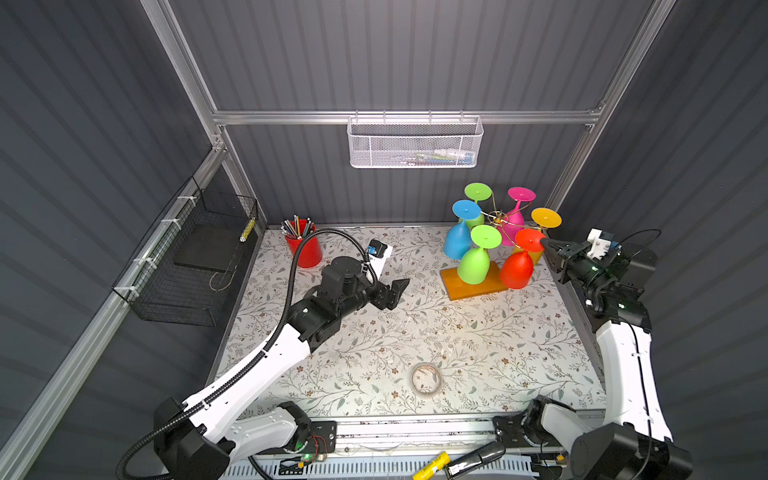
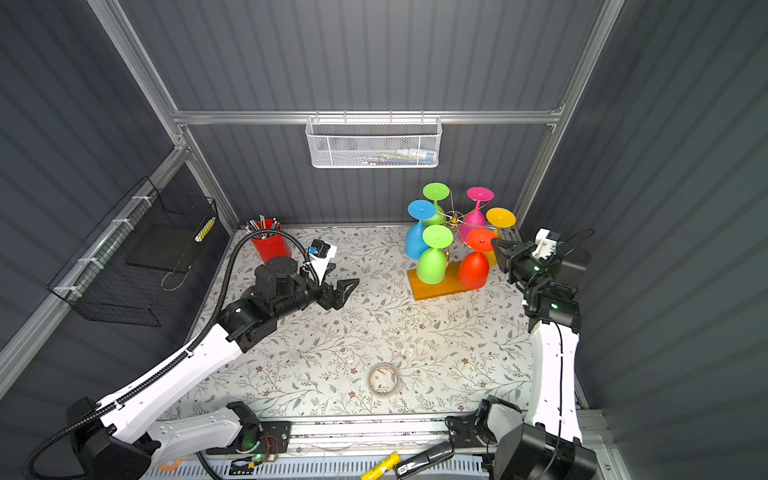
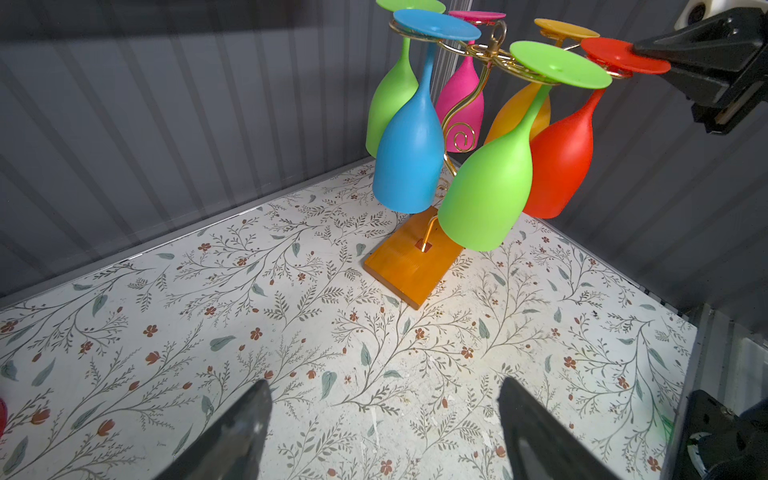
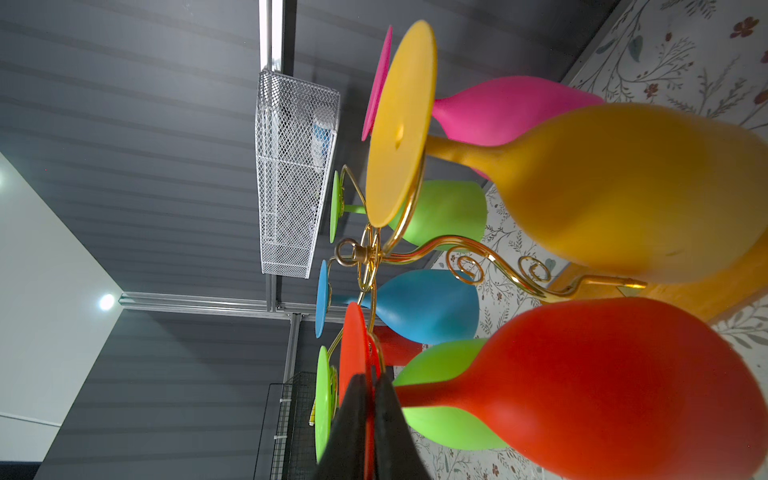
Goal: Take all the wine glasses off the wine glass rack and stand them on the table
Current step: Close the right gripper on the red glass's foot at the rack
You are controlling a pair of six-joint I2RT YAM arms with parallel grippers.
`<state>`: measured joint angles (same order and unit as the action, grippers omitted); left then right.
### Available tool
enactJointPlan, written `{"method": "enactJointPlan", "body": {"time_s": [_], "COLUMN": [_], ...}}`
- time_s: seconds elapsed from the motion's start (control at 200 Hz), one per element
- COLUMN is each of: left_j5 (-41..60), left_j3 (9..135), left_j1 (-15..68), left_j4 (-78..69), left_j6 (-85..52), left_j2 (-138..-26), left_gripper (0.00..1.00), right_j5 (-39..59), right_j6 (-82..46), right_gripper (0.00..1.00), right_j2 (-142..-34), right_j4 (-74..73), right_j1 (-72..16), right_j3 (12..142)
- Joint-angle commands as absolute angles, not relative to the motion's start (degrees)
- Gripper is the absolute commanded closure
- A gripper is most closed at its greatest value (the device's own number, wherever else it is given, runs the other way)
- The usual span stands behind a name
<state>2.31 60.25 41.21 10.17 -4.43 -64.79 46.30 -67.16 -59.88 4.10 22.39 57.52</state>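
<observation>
Glass point(image 1: 516, 270) looked light, stiff, slippery plastic. My right pincer point(image 1: 545, 243) pinched its red foot rim; left pincer point(image 1: 398, 294) gaped open.

Wine glass rack point(image 1: 461, 289) back right on the table point(image 1: 415, 332) (wine glasses point(image 1: 473, 266) hanging); cup point(image 1: 305, 251) back left; ring point(image 1: 426, 379), perhaps tape, front.

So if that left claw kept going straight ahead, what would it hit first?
Likely the gold wire wine glass rack: its orange-brown wooden base, or the hanging blue wine glass; depth is hard to judge.
</observation>
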Motion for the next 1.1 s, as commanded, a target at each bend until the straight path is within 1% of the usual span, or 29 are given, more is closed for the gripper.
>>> {"method": "enactJointPlan", "body": {"time_s": [0.0, 0.055, 0.115, 0.39, 0.635, 1.096], "left_j5": [1.71, 1.76, 1.85, 1.89, 2.08, 2.05], "left_j3": [59.77, 59.77, 59.72, 59.9, 60.01, 60.12], "left_j1": [41.46, 41.52, 41.52, 41.53, 41.49, 41.55], "left_j4": [9.04, 9.06, 9.07, 9.36, 9.37, 9.65], "left_j6": [-3.43, -3.43, -3.59, -3.6, -3.77, -3.8], "left_j2": [-63.16, -63.05, -63.02, -63.54, -63.93, -64.17], "left_gripper": [0.14, 0.14, 0.14, 0.14, 0.14, 0.14], "right_j5": [46.28, 46.27, 46.23, 46.39, 45.84, 42.91], "right_j6": [-67.89, -68.03, -68.27, -68.51, -66.18, -64.07], "right_gripper": [0.93, 0.96, 0.98, 0.98, 1.0, 1.0], "right_j2": [-58.46, -58.28, -58.1, -56.89, -55.9, -57.16], "right_j4": [1.98, 1.99, 1.76, 2.34, 5.65, 7.47], "right_j1": [22.15, 22.15, 22.15, 22.15, 21.6, 15.88], "right_j3": [57.1, 57.11, 57.04, 57.11, 57.9, 58.69]}}
